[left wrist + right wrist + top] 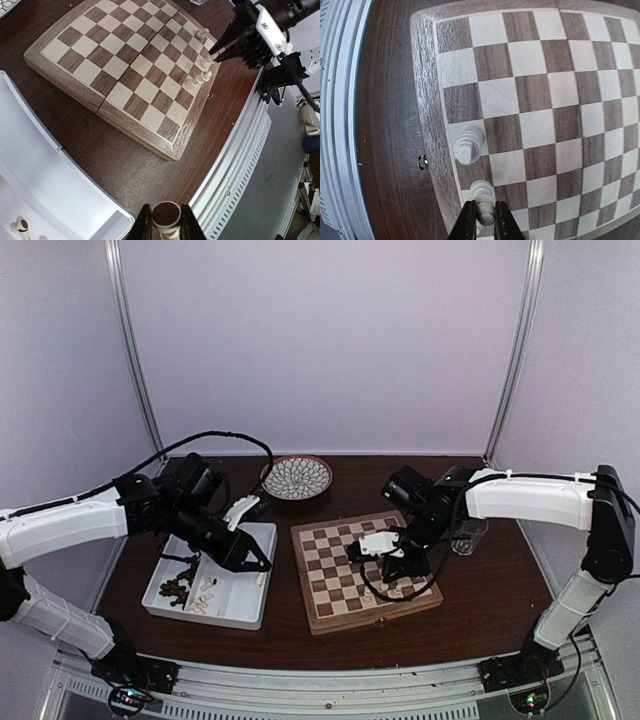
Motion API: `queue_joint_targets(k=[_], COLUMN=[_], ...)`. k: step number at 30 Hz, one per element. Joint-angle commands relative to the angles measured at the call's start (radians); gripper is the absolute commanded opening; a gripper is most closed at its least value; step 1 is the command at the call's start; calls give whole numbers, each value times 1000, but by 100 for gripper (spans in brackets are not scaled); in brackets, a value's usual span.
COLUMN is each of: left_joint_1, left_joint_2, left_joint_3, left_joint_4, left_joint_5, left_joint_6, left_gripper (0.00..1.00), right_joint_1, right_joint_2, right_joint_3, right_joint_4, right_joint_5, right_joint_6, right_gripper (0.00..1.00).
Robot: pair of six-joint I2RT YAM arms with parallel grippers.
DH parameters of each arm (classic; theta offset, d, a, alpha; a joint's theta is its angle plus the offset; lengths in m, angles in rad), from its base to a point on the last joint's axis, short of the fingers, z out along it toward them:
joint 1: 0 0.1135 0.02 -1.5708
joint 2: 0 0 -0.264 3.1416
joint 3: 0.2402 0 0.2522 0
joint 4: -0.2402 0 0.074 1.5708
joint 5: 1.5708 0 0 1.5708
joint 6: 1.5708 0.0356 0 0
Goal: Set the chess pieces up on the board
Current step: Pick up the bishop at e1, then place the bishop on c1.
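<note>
The board (340, 575) lies at the table's centre, and several cream-white chess pieces (202, 64) stand in a row along its front edge. My right gripper (398, 565) is down at that row. Its jaws (484, 206) press against both sides of the head of a cream-white piece (482, 191) standing on an edge square, beside another white piece (468, 143). My left gripper (258, 562) hangs over the white tray's right edge, shut (165, 210) on a cream-white piece (166, 216) whose dark felt base faces the camera.
The white two-compartment tray (240, 612) sits left of the board, with dark pieces (178, 588) and white pieces (205, 596) in it. A round patterned plate (297, 477) lies at the back. A clear cup (468, 534) stands right of the board.
</note>
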Motion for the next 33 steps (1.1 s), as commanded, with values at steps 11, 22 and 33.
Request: queue_joint_targets(k=[11,22,33], left_joint_1=[7,7,7], left_joint_2=[-41,-53,-55], left_joint_3=[-6,-11,-9], left_joint_4=[19,15,11], left_joint_5=[-11,-15,-17], left_joint_6=[-3,-6,-2], left_gripper=[0,0,0], right_joint_1=[81,174,197], right_joint_2=[-3,136,205], right_joint_3=[250,326,309], right_joint_4=[-110,-109,-94], right_joint_5=[-24,20,74], right_joint_6=[39,56,74], right_gripper=[6,6,6])
